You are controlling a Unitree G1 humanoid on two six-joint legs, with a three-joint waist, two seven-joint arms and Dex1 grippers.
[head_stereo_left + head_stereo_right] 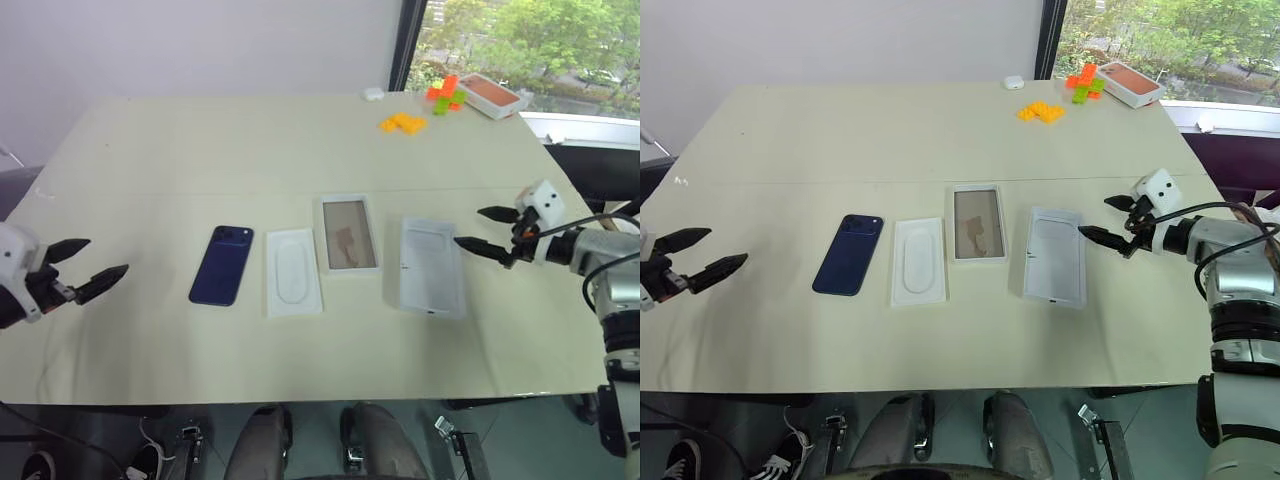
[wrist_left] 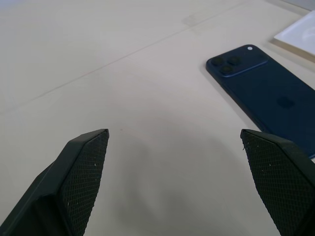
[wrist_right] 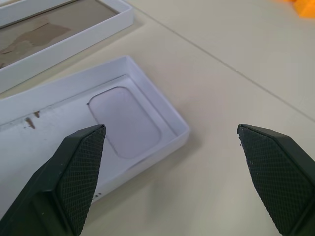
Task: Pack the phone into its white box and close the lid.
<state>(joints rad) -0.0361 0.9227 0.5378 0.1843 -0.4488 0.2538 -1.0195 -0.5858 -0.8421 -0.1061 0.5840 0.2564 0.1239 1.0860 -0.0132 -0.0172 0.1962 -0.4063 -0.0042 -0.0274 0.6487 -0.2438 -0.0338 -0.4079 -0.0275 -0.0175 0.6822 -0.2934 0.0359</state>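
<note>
The dark navy phone (image 1: 222, 265) lies face down on the table, camera bump at its far end. To its right come a white flat insert (image 1: 294, 271), then the white box (image 1: 349, 234) with its brownish floor, then the lid (image 1: 432, 266) lying inside up. My left gripper (image 1: 105, 256) hovers open at the table's left, well short of the phone (image 2: 266, 93). Over the table's right side my right gripper (image 1: 468, 226) is open beside the lid's far right corner (image 3: 113, 118), holding nothing.
An orange-topped box (image 1: 492, 94), orange and green blocks (image 1: 445, 93), yellow blocks (image 1: 403, 122) and a small white object (image 1: 373, 94) sit at the table's far right corner. The table's front edge runs close below the row of items.
</note>
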